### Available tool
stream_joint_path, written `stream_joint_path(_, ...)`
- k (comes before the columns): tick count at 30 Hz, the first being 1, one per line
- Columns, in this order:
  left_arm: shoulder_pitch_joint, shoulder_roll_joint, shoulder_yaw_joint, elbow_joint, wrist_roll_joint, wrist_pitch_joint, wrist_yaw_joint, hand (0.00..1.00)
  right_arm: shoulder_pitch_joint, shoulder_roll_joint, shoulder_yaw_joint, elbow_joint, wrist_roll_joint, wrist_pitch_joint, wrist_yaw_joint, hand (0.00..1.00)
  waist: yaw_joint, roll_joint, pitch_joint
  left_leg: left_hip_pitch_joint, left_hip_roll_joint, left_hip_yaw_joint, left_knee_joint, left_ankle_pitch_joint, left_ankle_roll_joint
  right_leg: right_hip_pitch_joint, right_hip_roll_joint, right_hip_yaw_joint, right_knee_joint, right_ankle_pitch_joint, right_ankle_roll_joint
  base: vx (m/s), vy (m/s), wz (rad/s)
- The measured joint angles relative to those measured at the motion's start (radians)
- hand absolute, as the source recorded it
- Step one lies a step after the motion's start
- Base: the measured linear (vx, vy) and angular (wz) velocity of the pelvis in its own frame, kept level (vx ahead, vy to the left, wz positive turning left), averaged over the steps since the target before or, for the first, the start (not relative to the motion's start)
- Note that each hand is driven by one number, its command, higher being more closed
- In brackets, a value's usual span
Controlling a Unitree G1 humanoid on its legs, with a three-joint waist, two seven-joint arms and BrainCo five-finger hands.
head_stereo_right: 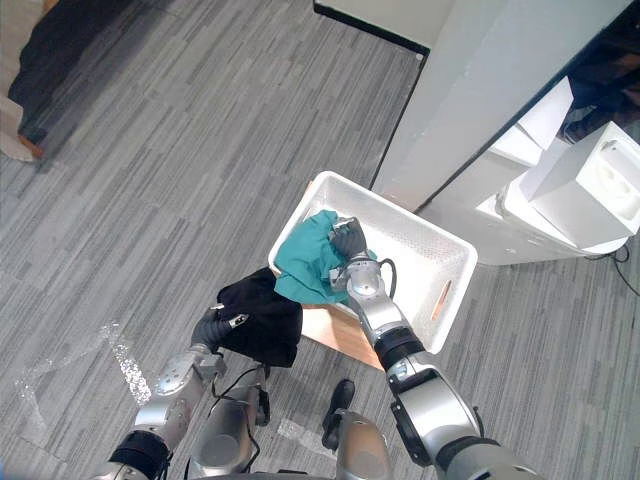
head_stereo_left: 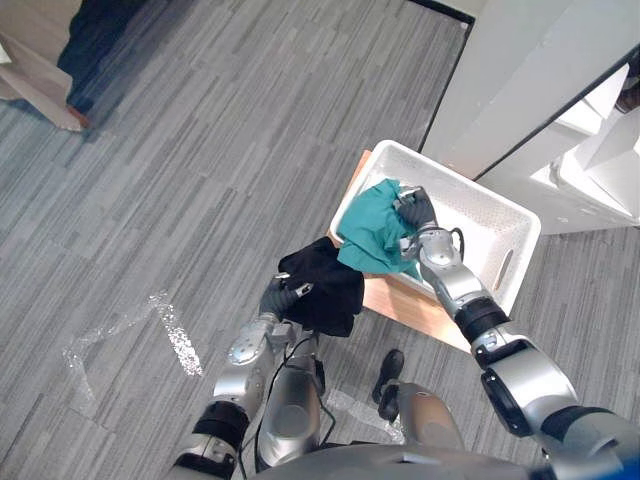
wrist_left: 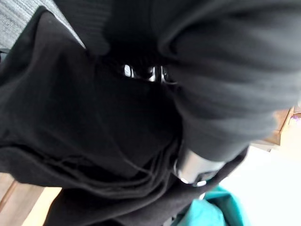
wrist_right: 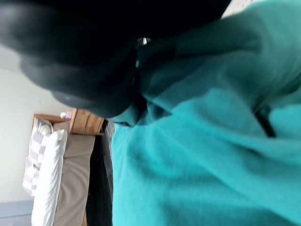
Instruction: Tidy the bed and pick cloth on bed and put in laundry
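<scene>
grey floor (head_stereo_left: 200, 150), white basket (head_stereo_left: 478, 195) centre right: right hand (head_stereo_left: 415, 212) grasping teal cloth (head_stereo_left: 368, 232) over its rim, left hand (head_stereo_left: 280, 297) clutching black cloth (head_stereo_left: 330, 285) just lower left.

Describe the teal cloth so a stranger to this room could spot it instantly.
Find the white perforated plastic laundry basket on its wooden stand beside the white wall. Draped over the basket's rim, by the robot's right hand, is a crumpled teal cloth. The other garment, a black cloth hanging from the left hand, is outside the basket.
</scene>
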Motion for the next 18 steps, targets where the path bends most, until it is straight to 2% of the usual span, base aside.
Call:
stream_joint_path(6, 0.001, 0.009, 0.0, -0.005, 0.0, 0.021, -0.001, 1.0, 0.0, -0.05, 0.0, -0.003, -0.002, -0.006, -0.01, 0.0, 0.002, -0.012, 0.006, 0.028, -0.002, 0.02, 0.0, -0.014, 0.004, 0.02, -0.007, 0.014, 0.0, -0.003, 0.005, 0.05, -0.016, -0.05)
stream_joint_path(12, 0.05, 0.018, 0.0, -0.036, 0.002, 0.066, -0.005, 1.0, 0.066, -0.093, -0.036, -0.126, -0.006, -0.003, -0.008, 0.0, -0.007, -0.033, 0.005, 0.11, -0.015, 0.028, 0.0, -0.032, 0.001, 0.102, -0.021, 0.048, -0.014, -0.003, 0.006, 0.11, 0.0, 0.02)
stream_joint_path(18, 0.132, 0.018, -0.001, -0.038, 0.005, 0.087, -0.025, 1.0, 0.181, -0.087, -0.065, -0.241, -0.015, 0.032, -0.003, 0.0, -0.026, -0.052, -0.011, 0.182, -0.022, 0.032, -0.001, -0.044, -0.015, 0.188, -0.025, 0.053, -0.05, -0.01, 0.017, 0.07, -0.012, 0.02)
